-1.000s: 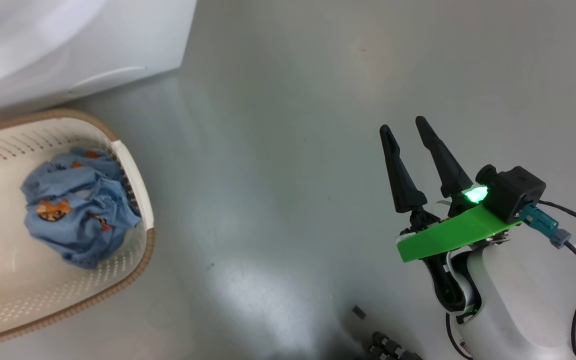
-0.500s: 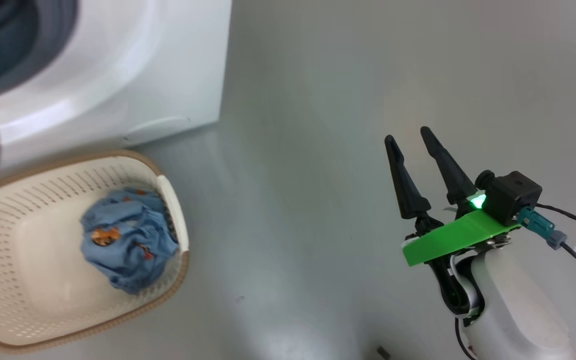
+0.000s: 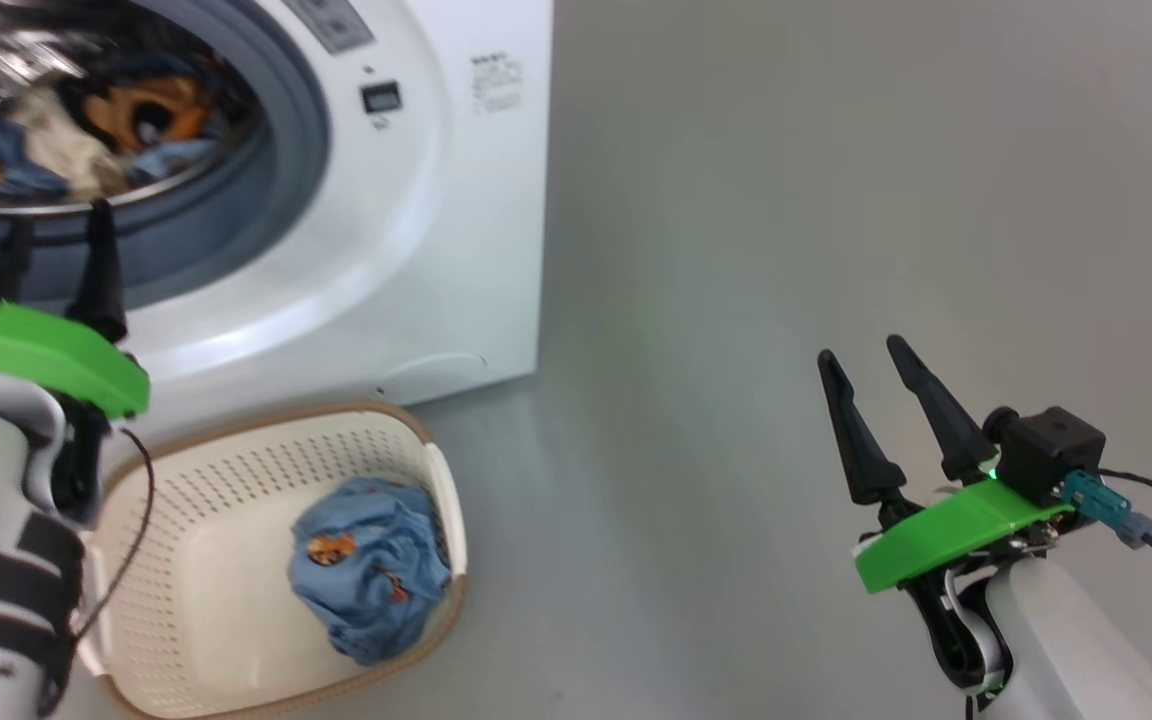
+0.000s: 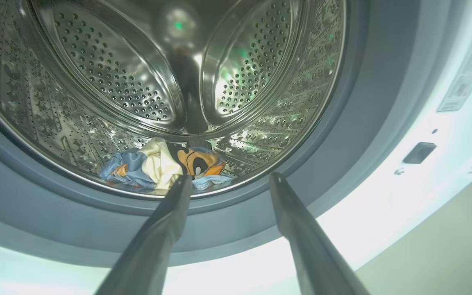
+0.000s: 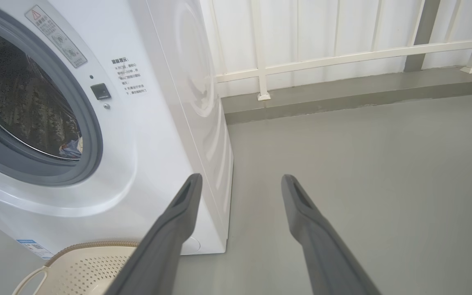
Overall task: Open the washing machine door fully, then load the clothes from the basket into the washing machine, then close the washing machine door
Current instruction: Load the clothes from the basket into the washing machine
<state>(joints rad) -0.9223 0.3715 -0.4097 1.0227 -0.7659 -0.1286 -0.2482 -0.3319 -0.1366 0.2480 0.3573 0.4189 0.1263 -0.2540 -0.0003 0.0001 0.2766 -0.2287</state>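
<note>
The washing machine (image 3: 436, 200) stands at the upper left with its drum mouth uncovered; its door is out of view. Clothes (image 4: 166, 164), blue, cream and orange, lie at the front of the steel drum (image 4: 109, 78). My left gripper (image 3: 56, 265) hangs open and empty just outside the grey seal, fingers pointing at the drum mouth (image 4: 231, 178). On the floor below stands the cream basket (image 3: 236, 470) with one crumpled blue garment (image 3: 371, 565) in its right end. My right gripper (image 3: 860, 355) is open and empty over bare floor, well right of the machine (image 5: 241, 178).
Grey floor (image 3: 736, 250) stretches right of the machine. A white railing (image 5: 342, 57) on a low kerb runs along the back. The basket's rim (image 5: 92, 248) sits close against the machine's front. A cable trails from my left wrist over the basket.
The head camera has swung up and left, bringing the drum mouth and my left gripper into view. The garment in the basket lies as before, and the right gripper stays open.
</note>
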